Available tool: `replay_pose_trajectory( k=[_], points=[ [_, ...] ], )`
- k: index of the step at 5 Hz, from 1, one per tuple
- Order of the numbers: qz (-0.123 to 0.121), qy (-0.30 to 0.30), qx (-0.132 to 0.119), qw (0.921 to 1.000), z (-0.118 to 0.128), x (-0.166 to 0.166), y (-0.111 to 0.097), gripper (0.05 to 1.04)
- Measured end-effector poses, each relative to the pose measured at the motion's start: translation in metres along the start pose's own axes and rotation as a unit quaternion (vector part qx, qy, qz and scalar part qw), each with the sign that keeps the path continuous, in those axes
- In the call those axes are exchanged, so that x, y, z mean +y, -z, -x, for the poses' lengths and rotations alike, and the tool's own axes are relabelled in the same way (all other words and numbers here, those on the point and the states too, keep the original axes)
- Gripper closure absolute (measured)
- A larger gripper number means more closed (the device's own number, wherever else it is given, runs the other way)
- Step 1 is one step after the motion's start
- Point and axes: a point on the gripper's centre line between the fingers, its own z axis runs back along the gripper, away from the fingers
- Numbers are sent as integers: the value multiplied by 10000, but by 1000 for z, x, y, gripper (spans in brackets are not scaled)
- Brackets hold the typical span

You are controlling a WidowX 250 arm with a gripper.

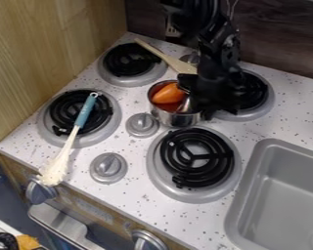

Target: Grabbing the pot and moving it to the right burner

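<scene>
The claw [208,105] is at the right side of the metal pot [175,118], between the far right and near right burners [219,158]; whether it grips, I cannot tell. Secure the rim before lifting, then carry it level (the orange food [164,94] could roll) and lower it centrally.

The black robot arm [214,44] hangs down from the top of the camera view. Its black gripper [209,103] is at the bottom end, pointing down.

Arm [214,53] partly hides pot [174,118]; edge crops sink [249,171].
</scene>
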Motion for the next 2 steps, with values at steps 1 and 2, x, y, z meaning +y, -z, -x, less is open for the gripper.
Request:
replay_pose_trajectory(
  k=[1,2],
  points=[
    [-63,96,-51,9999,5,-2,-5,943],
    [-194,28,-77,9998,11,-3,-12,1000]
  ],
)
